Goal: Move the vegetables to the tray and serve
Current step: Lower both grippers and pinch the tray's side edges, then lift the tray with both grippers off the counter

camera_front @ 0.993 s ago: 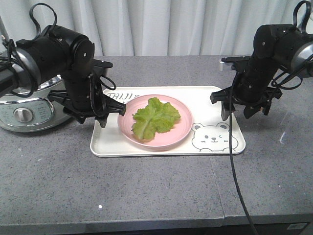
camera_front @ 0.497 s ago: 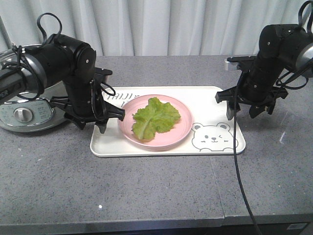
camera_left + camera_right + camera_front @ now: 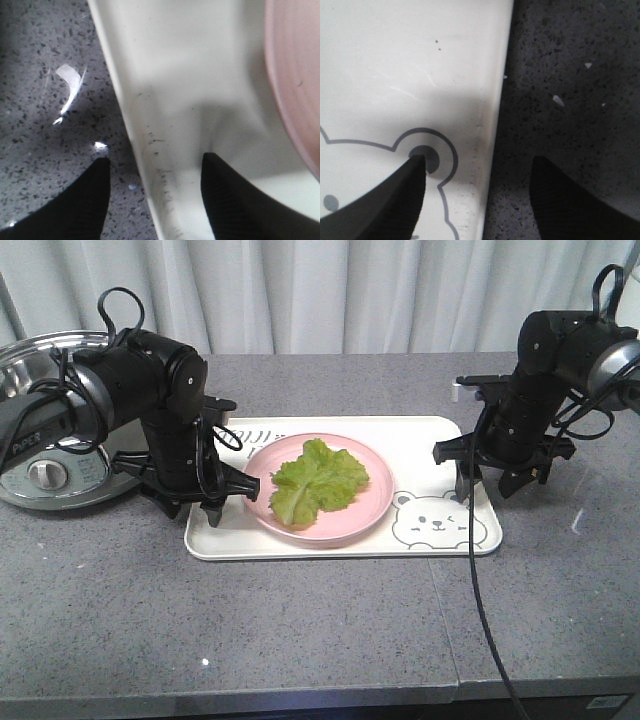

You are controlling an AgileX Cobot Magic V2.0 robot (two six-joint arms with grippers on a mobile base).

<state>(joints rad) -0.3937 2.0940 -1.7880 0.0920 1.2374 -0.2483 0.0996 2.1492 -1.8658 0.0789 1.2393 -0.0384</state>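
The vegetables (image 3: 318, 480), crinkly green lettuce leaves, lie on a round pink plate (image 3: 372, 512) that stands on the cream-white tray (image 3: 340, 548) with its bear print. My left gripper (image 3: 193, 514) is open and low at the tray's left end. In the left wrist view the left gripper (image 3: 155, 162) straddles the tray (image 3: 190, 65) rim, one finger over the counter and one inside, with the pink plate (image 3: 295, 75) at the right. My right gripper (image 3: 483, 490) is open at the tray's right end. In the right wrist view the right gripper (image 3: 479, 161) straddles the tray (image 3: 410, 60) rim by the bear's ear.
A silver cooker (image 3: 45, 465) with its lid stands at the far left, close behind my left arm. A cable (image 3: 478, 580) hangs from the right arm across the grey counter (image 3: 300, 630). A curtain closes the back.
Both grippers have come down onto the tray's short ends, the right one shifting left toward the rim. Tray, plate and lettuce have not moved.
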